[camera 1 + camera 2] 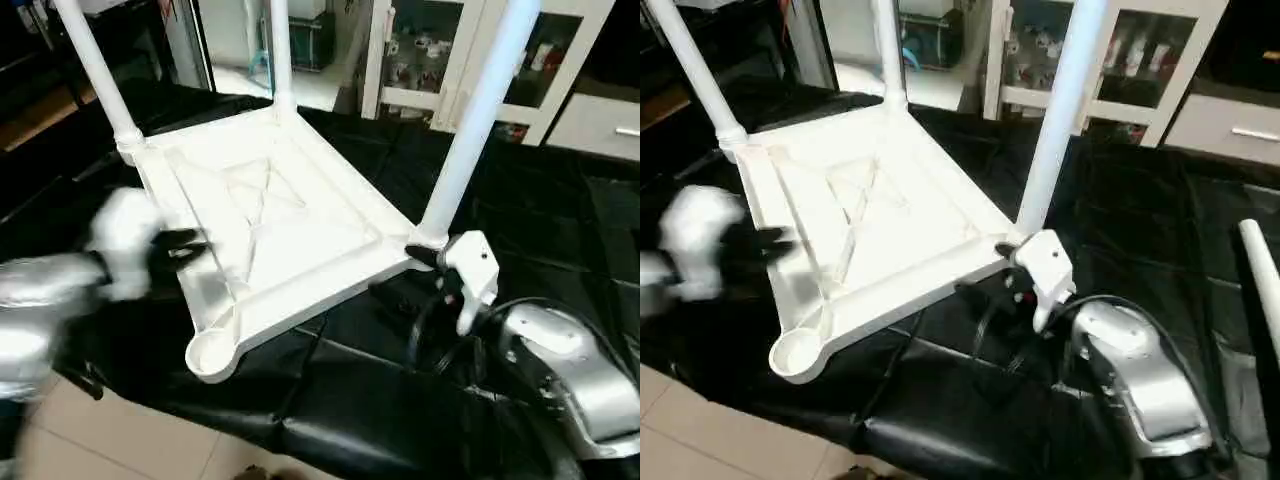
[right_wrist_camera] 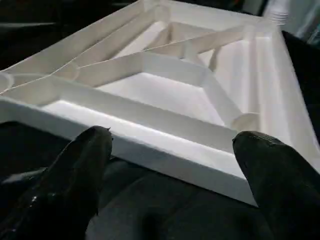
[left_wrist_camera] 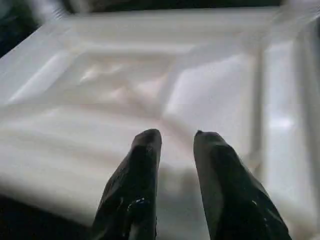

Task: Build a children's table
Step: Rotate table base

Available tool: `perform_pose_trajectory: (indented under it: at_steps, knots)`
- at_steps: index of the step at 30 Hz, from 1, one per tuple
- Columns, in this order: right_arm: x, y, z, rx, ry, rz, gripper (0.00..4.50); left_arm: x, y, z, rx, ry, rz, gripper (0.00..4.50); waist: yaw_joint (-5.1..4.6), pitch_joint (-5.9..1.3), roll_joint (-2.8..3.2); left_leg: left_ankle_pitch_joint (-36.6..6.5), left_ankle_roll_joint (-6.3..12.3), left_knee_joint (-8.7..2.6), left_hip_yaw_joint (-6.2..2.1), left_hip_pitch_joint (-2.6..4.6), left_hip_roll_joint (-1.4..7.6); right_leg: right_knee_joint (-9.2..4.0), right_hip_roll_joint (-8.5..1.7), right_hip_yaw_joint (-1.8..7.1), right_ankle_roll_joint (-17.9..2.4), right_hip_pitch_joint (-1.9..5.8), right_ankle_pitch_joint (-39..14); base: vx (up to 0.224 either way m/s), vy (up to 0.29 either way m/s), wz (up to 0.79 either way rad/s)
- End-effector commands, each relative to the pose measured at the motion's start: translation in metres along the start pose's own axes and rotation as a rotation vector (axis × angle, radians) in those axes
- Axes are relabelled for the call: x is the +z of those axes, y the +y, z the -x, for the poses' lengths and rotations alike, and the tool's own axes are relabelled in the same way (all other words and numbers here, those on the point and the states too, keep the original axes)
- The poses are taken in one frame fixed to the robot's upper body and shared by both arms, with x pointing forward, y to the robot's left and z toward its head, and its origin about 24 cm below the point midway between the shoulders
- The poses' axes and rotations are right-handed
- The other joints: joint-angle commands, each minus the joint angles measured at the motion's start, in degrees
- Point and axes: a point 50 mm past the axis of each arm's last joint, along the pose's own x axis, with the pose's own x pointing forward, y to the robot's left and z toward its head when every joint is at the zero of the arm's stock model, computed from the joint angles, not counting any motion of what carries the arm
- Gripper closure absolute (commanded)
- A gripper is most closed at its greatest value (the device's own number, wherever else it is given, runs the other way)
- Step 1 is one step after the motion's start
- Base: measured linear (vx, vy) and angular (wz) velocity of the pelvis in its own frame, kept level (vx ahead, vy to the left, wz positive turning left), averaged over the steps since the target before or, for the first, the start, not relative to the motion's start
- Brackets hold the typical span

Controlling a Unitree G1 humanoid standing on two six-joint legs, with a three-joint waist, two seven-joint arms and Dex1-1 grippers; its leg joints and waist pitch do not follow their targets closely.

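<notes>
Left gripper point(image 3: 177, 142) slightly parted over upturned table top point(image 1: 270, 215), right gripper point(image 2: 172, 142) wide open beside its edge.

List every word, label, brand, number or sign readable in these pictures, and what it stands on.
None can be read.
White plastic ribbed table top: no text or marks.
White tube legs: plain.
Items behind the white cabinet's glass doors: too small and blurred to read.

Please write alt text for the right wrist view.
The white table top lies upside down on the black cloth, its ribbed underside facing up. The right gripper, its two black fingers wide apart, points at the near edge.
</notes>
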Motion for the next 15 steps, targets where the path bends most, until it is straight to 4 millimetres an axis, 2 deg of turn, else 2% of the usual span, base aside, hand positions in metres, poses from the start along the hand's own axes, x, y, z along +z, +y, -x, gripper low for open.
perform_pose_trajectory:
  at_steps: [1, 4, 6, 9, 11, 14, 15]
  knots:
    - [0.001, 0.004, -0.001, 0.043, -0.001, 0.005, 0.25, -0.012, 0.004, 0.008, 0.023, 0.091, -0.002, 3.16, 0.04, -3.16, 0.12, -13.53, -0.83, -5.14, -3.14, 2.23, 5.71, -4.15, -5.80, 3.86, -10.10, 1.35, -12.97, 0.000, 0.000, 0.00]
    - [0.002, 0.005, -0.001, 0.065, 0.002, 0.005, 0.25, -0.030, 0.007, 0.017, 0.045, 0.218, -0.018, 3.16, -0.10, -3.33, -0.09, -12.68, -0.52, -5.20, -3.25, 1.80, 5.59, -3.79, -5.80, 3.90, -9.95, 1.67, -11.04, 0.000, 0.000, 0.00]
    - [0.002, 0.005, -0.002, 0.069, 0.001, 0.005, 0.25, -0.034, 0.007, 0.018, 0.047, 0.244, -0.018, 3.16, -0.06, -3.38, 0.05, -12.28, -0.56, -5.19, -3.23, 1.98, 5.68, -3.78, -5.85, 3.90, -10.29, 1.61, -9.98, 0.000, 0.000, 0.00]
    - [0.002, 0.005, -0.002, 0.077, -0.002, 0.008, 0.25, -0.041, -0.007, 0.003, -0.009, 0.245, 0.026, 3.16, 0.20, -3.45, 0.04, -12.81, -1.21, -5.21, -3.19, 2.16, 5.78, -3.70, -5.86, 3.87, -11.03, 1.58, -8.50, 0.000, 0.000, 0.00]
    - [0.002, 0.005, -0.001, 0.077, -0.002, 0.011, 0.25, -0.043, -0.014, -0.003, -0.043, 0.258, 0.029, 3.16, 0.21, -3.50, 0.23, -13.09, -1.71, -5.20, -3.22, 2.05, 5.74, -3.62, -5.89, 3.87, -11.42, 1.75, -7.38, 0.000, 0.000, 0.00]
    - [0.003, 0.004, 0.001, 0.073, -0.004, 0.016, 0.25, -0.047, -0.028, -0.013, -0.108, 0.274, 0.031, 3.16, 0.07, -3.55, 0.01, -13.07, -1.46, -5.08, -3.25, 1.85, 5.65, -3.68, -6.06, 3.94, -11.54, 2.04, -7.28, 0.000, 0.000, 0.00]
    - [0.003, 0.004, 0.002, 0.072, -0.004, 0.017, 0.25, -0.047, -0.029, -0.014, -0.118, 0.277, 0.034, 3.16, -0.02, -3.58, 0.11, -13.03, -1.39, -5.04, -3.29, 1.86, 5.62, -3.65, -5.97, 3.91, -11.58, 2.08, -7.37, 0.000, 0.000, 0.00]
